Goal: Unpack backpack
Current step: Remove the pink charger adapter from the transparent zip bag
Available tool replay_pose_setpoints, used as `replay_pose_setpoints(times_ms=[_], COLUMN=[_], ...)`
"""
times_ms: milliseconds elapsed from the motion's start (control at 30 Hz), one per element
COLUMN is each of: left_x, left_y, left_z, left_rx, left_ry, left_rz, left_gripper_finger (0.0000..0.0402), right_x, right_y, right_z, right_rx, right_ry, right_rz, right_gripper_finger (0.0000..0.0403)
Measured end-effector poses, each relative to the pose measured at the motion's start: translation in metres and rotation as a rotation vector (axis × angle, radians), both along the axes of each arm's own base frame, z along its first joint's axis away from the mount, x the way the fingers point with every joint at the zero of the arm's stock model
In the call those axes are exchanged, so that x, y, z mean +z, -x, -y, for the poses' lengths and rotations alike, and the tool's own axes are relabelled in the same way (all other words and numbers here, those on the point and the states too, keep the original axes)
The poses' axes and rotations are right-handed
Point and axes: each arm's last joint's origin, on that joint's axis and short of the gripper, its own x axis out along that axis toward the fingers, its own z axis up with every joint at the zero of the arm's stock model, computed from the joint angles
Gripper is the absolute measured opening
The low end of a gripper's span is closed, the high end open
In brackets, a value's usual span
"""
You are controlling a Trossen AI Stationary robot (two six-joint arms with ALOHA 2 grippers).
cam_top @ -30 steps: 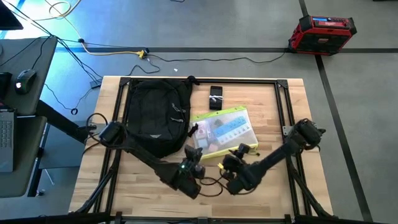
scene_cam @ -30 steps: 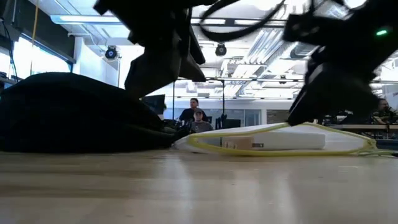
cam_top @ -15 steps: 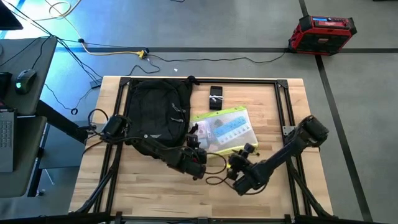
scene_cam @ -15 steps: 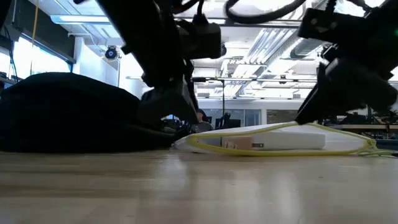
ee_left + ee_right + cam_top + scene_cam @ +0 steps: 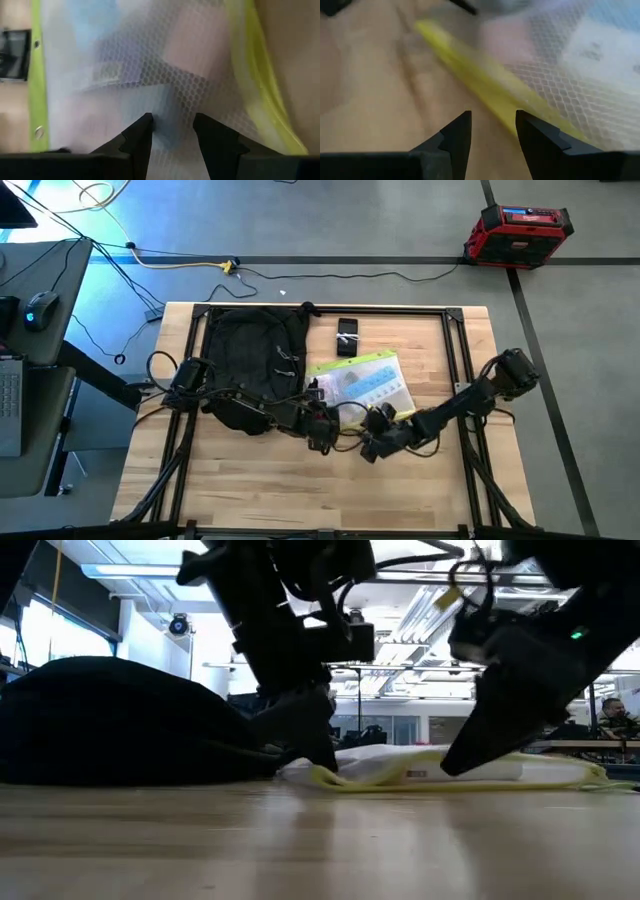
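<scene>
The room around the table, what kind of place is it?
Probably a lab or open office: a desk with a mouse, loose cables on the grey floor, and a red equipment case.

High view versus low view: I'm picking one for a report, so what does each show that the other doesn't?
Only the high view shows a small black device beyond the pouch, a red case on the floor, and the table's whole top. Only the low view shows the room behind, with ceiling lights and a person at far right. Both show the backpack, the yellow-edged mesh pouch, and the left gripper and right gripper at the pouch's near edge.
</scene>
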Motion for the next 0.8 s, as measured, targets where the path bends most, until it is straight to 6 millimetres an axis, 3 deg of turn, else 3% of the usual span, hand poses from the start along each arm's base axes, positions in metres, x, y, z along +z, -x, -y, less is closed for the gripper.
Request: replay_pose_setpoints(times_ms=[433,800], left_x=[-0.004,-0.004], left_y=[-0.001,-0.001], left_z=[0.007,0.007], left_rx=[-0.044,-0.044], left_ry=[0.013,0.024], left_rz=[-0.009,-0.004], left_gripper_finger=[0.0133,0.0133], right_x=[-0.001,-0.005], right_y=[0.002,0.007], right_z=[-0.006,-0.005], right_rx=[0.037,0.023], right_ry=[-0.021,-0.005], right_rz=[-0.012,-0.067], right_gripper_finger=[0.0147,0.0271])
